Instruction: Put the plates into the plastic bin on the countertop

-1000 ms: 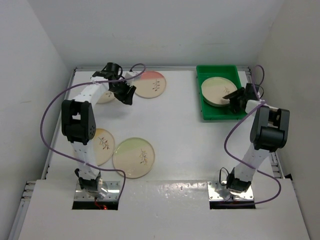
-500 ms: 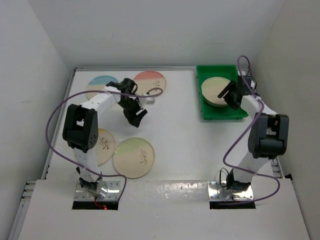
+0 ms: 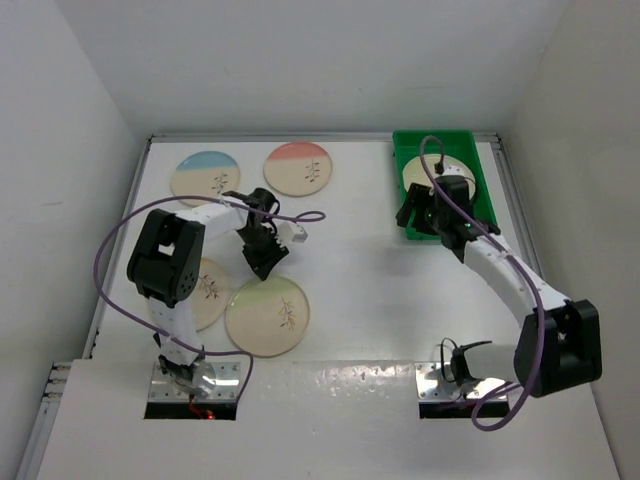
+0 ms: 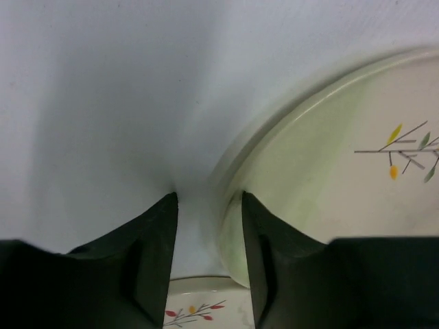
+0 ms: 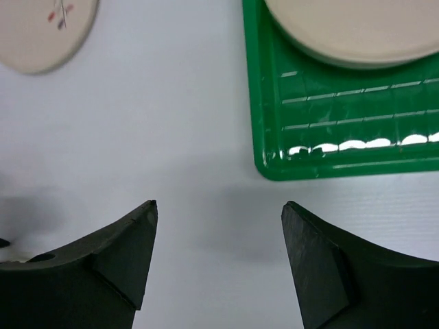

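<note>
White countertop from above: the left gripper, fingers narrowly parted and empty, sits just beside the green-segment plate and should straddle its rim squarely before closing, while the right gripper hangs open near the plastic bin.

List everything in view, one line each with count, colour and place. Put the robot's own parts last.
blue-segment plate: one, cream, far left on the countertop
pink-segment plate: one, cream, right of the blue one
green-segment plate: one, cream, near left
fourth plate: one, cream, left of the green one, partly under the left arm
plate in the bin: at least one, cream; any beneath it are hidden
plastic bin: one, bright green, far right
countertop: one, white
cables: two, purple, one along each arm
left gripper: black, open, at the green-segment plate's rim
right gripper: black, open, above the countertop by a bin corner
</note>
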Motion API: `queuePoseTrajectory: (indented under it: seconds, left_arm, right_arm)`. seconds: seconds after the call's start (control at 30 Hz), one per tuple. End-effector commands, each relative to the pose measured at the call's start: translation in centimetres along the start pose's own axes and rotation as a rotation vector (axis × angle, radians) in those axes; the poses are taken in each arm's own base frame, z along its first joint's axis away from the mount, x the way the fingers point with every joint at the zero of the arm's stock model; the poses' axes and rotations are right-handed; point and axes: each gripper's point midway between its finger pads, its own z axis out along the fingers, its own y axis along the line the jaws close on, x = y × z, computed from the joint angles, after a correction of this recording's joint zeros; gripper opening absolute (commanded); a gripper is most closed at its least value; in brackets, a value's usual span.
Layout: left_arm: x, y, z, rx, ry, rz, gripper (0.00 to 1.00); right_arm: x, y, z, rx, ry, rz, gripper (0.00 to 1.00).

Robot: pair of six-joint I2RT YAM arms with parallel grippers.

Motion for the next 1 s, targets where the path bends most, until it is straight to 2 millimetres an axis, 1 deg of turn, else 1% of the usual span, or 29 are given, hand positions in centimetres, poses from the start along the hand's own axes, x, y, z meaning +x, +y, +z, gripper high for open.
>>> queuePoseTrajectory:
  seconds: [0.0,0.03,0.07,0.13,0.17,0.2,0.23,0.27,0.3,0.33,0.37,0.4,0.43,0.47,0.5,0.53,0.57,0.6,0.63,0.67,0.7,0.73,0.77,0.8,0.83,0.9,0.93,0.97]
  left_arm:
    - [2.6,-1.6,2.8,0.067,0.078,-0.049,0.39]
    - [2.8,-1.7,3.0,0.072,0.086,-0.062,0.34]
    - [2.7,-1.9,3.0,0.078,0.081,-0.076,0.24]
    - [1.7,-1.7,2.8,0.089,0.059,-0.074,0.12]
    - [1.0,-1.9,2.3,0.1,0.035,-0.071,0.0]
    - [0.2,-1.8,1.8,0.105,0.016,-0.068,0.0]
    - [-0.5,-1.5,0.9,0.104,-0.013,-0.056,0.0]
    - [-1.6,-1.8,-0.2,0.114,-0.055,-0.047,0.0]
    - [-2.9,-1.6,-1.5,0.107,-0.09,-0.026,0.0]
    - [-4.0,-1.5,-2.4,0.097,-0.128,-0.012,0.0]
    - [-4.8,-1.8,-3.3,0.104,-0.163,0.008,0.0]
    - [-6.0,-1.6,-5.2,0.073,-0.219,0.048,0.0]
    - [-6.4,-1.8,-5.8,0.067,-0.24,0.068,0.0]
    - [-7.0,-1.8,-6.6,0.057,-0.266,0.081,0.0]
    - [-7.1,-1.9,-7.1,0.049,-0.276,0.086,0.0]
    - [-7.2,-2.0,-7.4,0.043,-0.284,0.09,0.0]
    - [-7.5,-1.9,-7.8,0.029,-0.3,0.107,0.0]
    - [-7.5,-1.9,-7.8,0.029,-0.3,0.108,0.0]
    - [-7.5,-1.9,-7.8,0.029,-0.3,0.108,0.0]
    - [-7.7,-1.7,-7.9,0.022,-0.308,0.112,0.0]
    - [-7.3,-1.6,-7.5,0.019,-0.293,0.106,0.0]
    - [-7.3,-1.6,-7.3,0.017,-0.297,0.1,0.0]
    - [-7.5,-1.0,-7.4,0.002,-0.313,0.09,0.0]
    - [-7.7,-0.9,-7.5,-0.003,-0.32,0.094,0.0]
    - [-7.6,-0.9,-7.2,-0.002,-0.32,0.082,0.0]
    - [-7.6,-0.3,-6.6,0.0,-0.317,0.059,0.0]
    - [-7.6,-0.3,-6.6,0.0,-0.317,0.059,0.0]
    - [-7.7,0.0,-6.5,-0.008,-0.313,0.058,0.0]
  right_arm:
    - [1.4,0.8,-0.6,-0.01,0.003,-0.058,0.72]
    - [2.2,2.1,-0.7,-0.07,0.027,-0.081,0.74]
    - [3.1,2.7,-0.6,-0.104,0.052,-0.094,0.74]
    - [4.5,4.5,-0.8,-0.191,0.094,-0.144,0.77]
    - [6.1,6.2,-0.9,-0.299,0.162,-0.152,0.79]
    - [7.2,7.8,-1.3,-0.366,0.193,-0.188,0.79]
    - [8.9,9.5,-1.9,-0.469,0.269,-0.197,0.79]
    - [9.8,10.3,-1.5,-0.504,0.301,-0.205,0.79]
    - [11.9,12.1,-1.8,-0.562,0.36,-0.251,0.79]
    - [12.9,13.4,-2.5,-0.638,0.405,-0.264,0.79]
    - [14.3,14.7,-2.2,-0.678,0.432,-0.287,0.79]
    - [16.0,15.6,-2.1,-0.718,0.485,-0.297,0.79]
    - [16.4,16.6,-2.3,-0.757,0.509,-0.285,0.79]
    - [16.9,17.3,-2.0,-0.776,0.519,-0.275,0.79]
    - [18.9,17.0,-0.8,-0.768,0.601,-0.248,0.79]
    - [18.5,18.0,-0.2,-0.804,0.582,-0.243,0.79]
    - [19.6,17.8,0.6,-0.778,0.629,-0.197,0.79]
    - [20.2,18.0,1.4,-0.78,0.646,-0.188,0.79]
    - [20.1,18.2,1.8,-0.781,0.647,-0.183,0.78]
    - [21.1,18.1,2.4,-0.78,0.679,-0.164,0.78]
    - [20.6,18.8,2.6,-0.808,0.654,-0.16,0.76]
    - [20.9,19.1,2.4,-0.827,0.672,-0.132,0.71]
    - [20.9,19.3,2.3,-0.831,0.683,-0.096,0.65]
    - [20.7,20.2,2.1,-0.878,0.671,-0.089,0.57]
    - [21.3,20.5,1.8,-0.905,0.69,-0.062,0.4]
    - [21.8,21.1,1.1,-0.939,0.719,-0.039,0.2]
    - [22.1,21.2,1.0,-0.946,0.728,-0.036,0.1]
    - [21.8,21.1,1.0,-0.946,0.726,-0.021,0.0]
